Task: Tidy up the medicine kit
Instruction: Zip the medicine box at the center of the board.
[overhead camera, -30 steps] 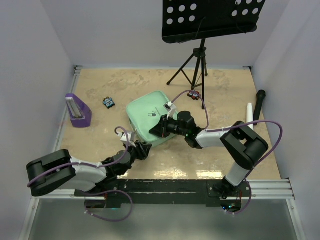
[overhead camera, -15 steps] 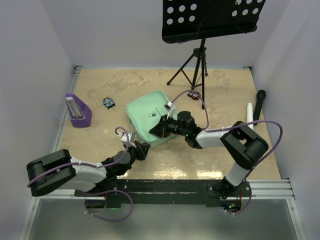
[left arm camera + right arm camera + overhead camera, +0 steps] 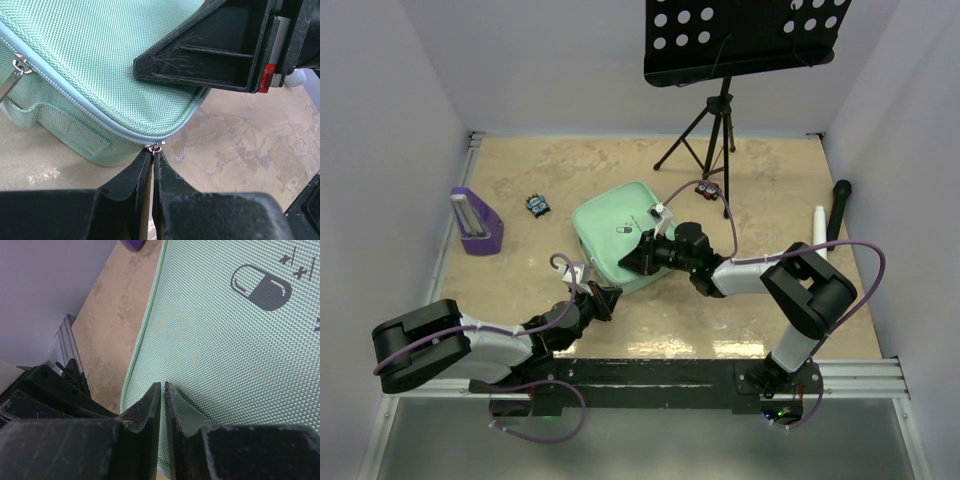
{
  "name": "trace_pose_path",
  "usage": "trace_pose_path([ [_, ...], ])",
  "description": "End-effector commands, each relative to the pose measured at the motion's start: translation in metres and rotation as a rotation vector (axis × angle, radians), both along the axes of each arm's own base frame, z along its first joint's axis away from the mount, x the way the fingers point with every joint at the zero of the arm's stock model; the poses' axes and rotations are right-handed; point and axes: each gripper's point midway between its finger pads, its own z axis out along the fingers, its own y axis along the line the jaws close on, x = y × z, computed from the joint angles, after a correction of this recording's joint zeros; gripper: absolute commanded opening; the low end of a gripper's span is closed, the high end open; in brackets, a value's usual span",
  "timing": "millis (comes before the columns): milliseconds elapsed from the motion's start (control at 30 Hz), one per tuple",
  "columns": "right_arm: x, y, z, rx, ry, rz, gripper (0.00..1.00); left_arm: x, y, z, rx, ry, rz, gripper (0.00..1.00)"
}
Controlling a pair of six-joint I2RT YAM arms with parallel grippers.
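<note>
The mint-green medicine kit [image 3: 615, 228] lies closed in the middle of the table. Its lid bears a pill logo [image 3: 261, 287]. My left gripper [image 3: 603, 298] is at the kit's near corner, shut on a small metal zipper pull [image 3: 156, 147] at the zipper line. A second zipper pull [image 3: 15, 70] hangs at the kit's side. My right gripper [image 3: 632, 260] is shut with nothing between its fingers, and its tips [image 3: 162, 386] rest on the lid near that same corner. It also shows in the left wrist view as a black finger [image 3: 200, 55] lying on the lid.
A small purple stand [image 3: 475, 220] is at the left, with a small blue figure [image 3: 537, 205] near it. A music stand tripod [image 3: 708, 140] stands at the back, with a small dark item [image 3: 708, 188] at its foot. A white tube [image 3: 818, 225] and a black cylinder [image 3: 840, 205] lie at the right.
My left gripper has closed on the zipper pull, staying almost in place. The right arm and the kit have not visibly moved.
</note>
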Motion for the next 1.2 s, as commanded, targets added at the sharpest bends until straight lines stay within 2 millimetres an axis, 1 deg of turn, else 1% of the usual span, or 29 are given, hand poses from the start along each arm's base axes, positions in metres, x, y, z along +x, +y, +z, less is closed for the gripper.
trace_pose_path([
  [0,-0.019,-0.017,-0.051,-0.144,0.114,0.012,0.14,-0.015,0.027,-0.023,0.029,0.007,-0.007,0.08],
  [200,-0.019,-0.017,-0.052,-0.146,0.114,0.011,0.14,-0.016,0.029,-0.027,0.037,0.016,-0.006,0.00],
  [467,-0.019,-0.019,-0.052,-0.150,0.118,0.003,0.14,-0.017,0.033,-0.032,0.043,0.032,0.005,0.00],
  [500,-0.018,-0.019,-0.052,-0.153,0.121,-0.004,0.17,-0.018,0.034,-0.033,0.045,0.035,0.007,0.00],
  [533,-0.018,-0.020,-0.052,-0.158,0.128,-0.015,0.23,-0.018,0.034,-0.034,0.049,0.038,0.008,0.00],
  [567,-0.017,-0.021,-0.050,-0.157,0.132,-0.026,0.31,-0.018,0.034,-0.035,0.052,0.040,0.009,0.00],
  [600,-0.017,-0.023,-0.047,-0.154,0.133,-0.042,0.41,-0.018,0.035,-0.036,0.056,0.042,0.010,0.00],
  [667,-0.014,-0.028,-0.036,-0.139,0.127,-0.086,0.52,-0.018,0.035,-0.038,0.067,0.045,0.008,0.00],
  [733,-0.011,-0.033,-0.027,-0.137,0.126,-0.129,0.58,-0.016,0.033,-0.038,0.075,0.047,0.009,0.00],
  [767,-0.011,-0.037,-0.021,-0.132,0.129,-0.149,0.60,-0.017,0.033,-0.039,0.084,0.050,0.007,0.00],
  [900,-0.014,-0.054,-0.014,-0.128,0.171,-0.245,0.61,-0.015,0.028,-0.038,0.097,0.045,-0.002,0.00],
  [1033,-0.025,-0.072,-0.011,-0.099,0.211,-0.316,0.58,-0.014,0.027,-0.038,0.097,0.045,-0.002,0.00],
  [1167,-0.034,-0.080,-0.015,-0.088,0.246,-0.334,0.55,-0.015,0.026,-0.036,0.092,0.041,-0.009,0.00],
])
